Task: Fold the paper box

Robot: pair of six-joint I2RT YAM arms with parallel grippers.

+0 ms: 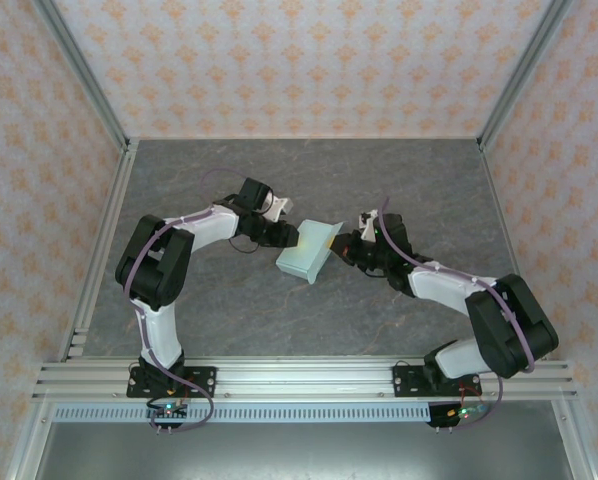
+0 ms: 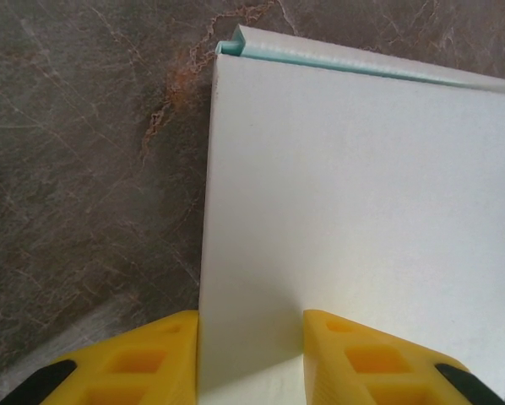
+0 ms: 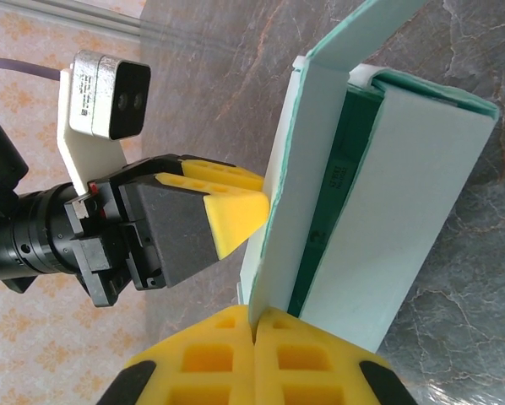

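Pale mint-green thin-card paper box [image 1: 309, 252] at centre of bench [image 1: 229, 310], btwn both arms. R claw [image 3: 254, 329] clenched on its flap edge. L claw [image 2: 251, 333] released, jaws apart, tips against white panel.

Grey marbled table [image 1: 279, 320], aluminium rails [image 1: 299, 372] along edges; paper box [image 1: 309, 250] mid-table, contact with surface unclear.

Three cameras sharing one paper box [image 1: 309, 252]
The top camera is looking down from behind onto the whole bench [image 1: 229, 320]; each wrist camera is peering along its own yellow fingers [image 2: 143, 363], very close to the box.
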